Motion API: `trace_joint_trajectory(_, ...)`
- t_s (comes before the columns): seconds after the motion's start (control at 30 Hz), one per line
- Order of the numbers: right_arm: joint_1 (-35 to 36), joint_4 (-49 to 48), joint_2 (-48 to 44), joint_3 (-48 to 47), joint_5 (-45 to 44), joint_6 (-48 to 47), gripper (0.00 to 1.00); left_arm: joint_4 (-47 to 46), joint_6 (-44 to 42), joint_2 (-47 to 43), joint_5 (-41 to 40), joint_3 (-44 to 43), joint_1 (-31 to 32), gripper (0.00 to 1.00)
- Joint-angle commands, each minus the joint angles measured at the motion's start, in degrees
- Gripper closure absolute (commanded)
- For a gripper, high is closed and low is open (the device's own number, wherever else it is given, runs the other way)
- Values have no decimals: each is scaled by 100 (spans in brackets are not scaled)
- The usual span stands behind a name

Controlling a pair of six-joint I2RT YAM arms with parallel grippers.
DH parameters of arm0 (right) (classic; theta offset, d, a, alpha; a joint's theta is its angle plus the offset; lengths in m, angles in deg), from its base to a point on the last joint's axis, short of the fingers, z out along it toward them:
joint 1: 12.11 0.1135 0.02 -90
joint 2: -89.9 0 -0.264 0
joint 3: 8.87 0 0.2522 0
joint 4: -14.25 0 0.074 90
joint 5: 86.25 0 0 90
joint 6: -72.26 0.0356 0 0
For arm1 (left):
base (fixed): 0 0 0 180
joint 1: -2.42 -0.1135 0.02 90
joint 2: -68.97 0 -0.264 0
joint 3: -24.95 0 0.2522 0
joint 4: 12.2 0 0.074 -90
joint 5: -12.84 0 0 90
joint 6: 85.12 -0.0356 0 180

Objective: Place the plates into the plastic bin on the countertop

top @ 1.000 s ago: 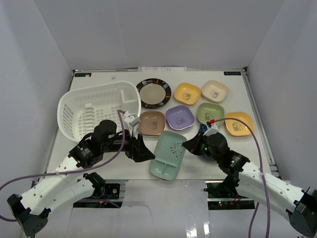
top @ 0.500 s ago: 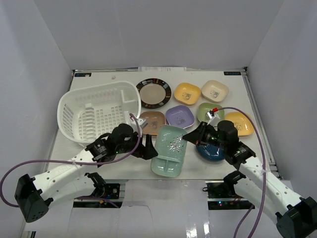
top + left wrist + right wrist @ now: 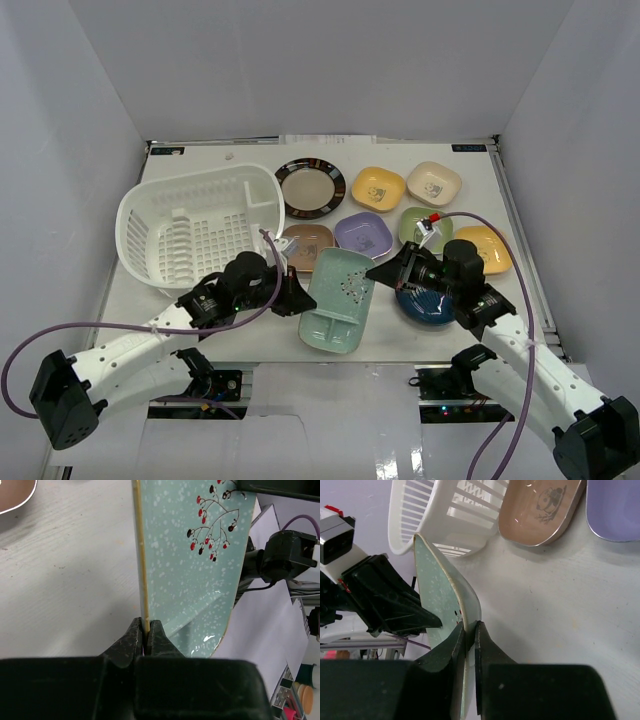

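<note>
I have the mint tray pinched from both sides, and it hangs tipped up between the two sets of jaws near the front of the countertop. The left gripper is clamped on the tray's thin rim, its fingertips pressed against either face. The right gripper is clamped the same way on the opposite rim. I cannot tell whether the tray's low edge touches the surface.

Just beyond the left jaws lies the brown dish, between them and the bin, which sits further out to their left with its open top facing up. Just past the right jaws' tips is the purple dish. The dark-blue dish sits to the right of those tips, partly under the right wrist.

Out to the right of the right jaws are the green dish and the orange dish. Well beyond both grippers, along the back, stand the round dark-rimmed plate, the yellow dish and the cream dish.
</note>
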Motion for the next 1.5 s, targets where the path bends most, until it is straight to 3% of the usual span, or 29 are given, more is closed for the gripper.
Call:
trace_joint_trajectory(0.0,25,-964,-44,-101,669,530,85,-438,62,-152,278,-132,47,100)
trace_joint_trajectory(0.03,25,-955,-27,-144,704,477,69,-360,105,-204,77,-211,38,100)
trace_joint_trajectory(0.13,25,-798,-44,-241,635,302,38,-45,132,-389,-510,-694,38,100)
trace_joint_trajectory(0.23,16,-718,-97,-382,608,187,27,237,115,-433,-1056,-1336,29,100)
trace_joint_trajectory(0.4,25,-587,-264,-461,573,47,17,878,-43,-372,-2067,-2338,-120,100)
trace_joint_trajectory(0.57,16,-200,-449,-444,380,-208,16,1556,-158,-372,-3061,-2813,-909,100)
trace_joint_trajectory(0.73,25,117,-536,-391,151,-577,16,1759,-228,-118,-2720,-2945,-2526,100)
trace_joint_trajectory(1.0,25,749,-703,-347,-68,-1052,17,1189,-140,621,-385,-2691,-5503,100)
trace_joint_trajectory(1.1,25,767,-704,-286,-122,-1149,17,1083,-245,990,-101,-2480,-5972,100)
trace_joint_trajectory(1.47,25,390,-388,-162,-280,-1307,17,1381,-939,1860,-91,-2401,-6017,100)
